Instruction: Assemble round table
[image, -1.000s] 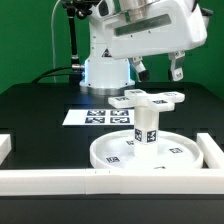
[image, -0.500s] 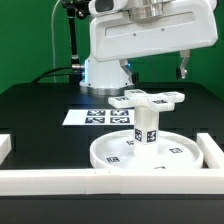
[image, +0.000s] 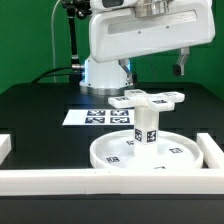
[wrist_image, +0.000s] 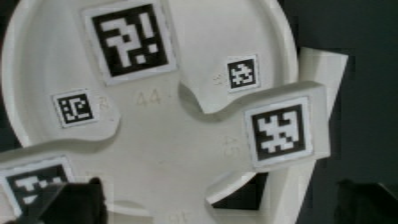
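The round table stands in the exterior view. Its rimmed disc (image: 165, 155) lies flat on the black table. The short cylinder leg (image: 146, 126) stands upright on the disc's middle, and the cross-shaped base (image: 148, 99) sits on top of the leg. My gripper (image: 155, 67) hangs above and behind the cross base, open and empty, with its two dark fingers far apart and touching nothing. In the wrist view the tagged cross base (wrist_image: 178, 100) fills the picture, and the gripper (wrist_image: 199, 205) shows only dark fingers at the two lower corners.
The marker board (image: 92, 117) lies behind the disc toward the exterior view's left. White border rails run along the front (image: 50, 180), the right (image: 212, 150) and the left edge (image: 4, 148). The arm's base (image: 105, 72) stands at the back.
The hand has turned above the cross base, and its fingers now stand wider apart in the exterior view. The table parts have not moved.
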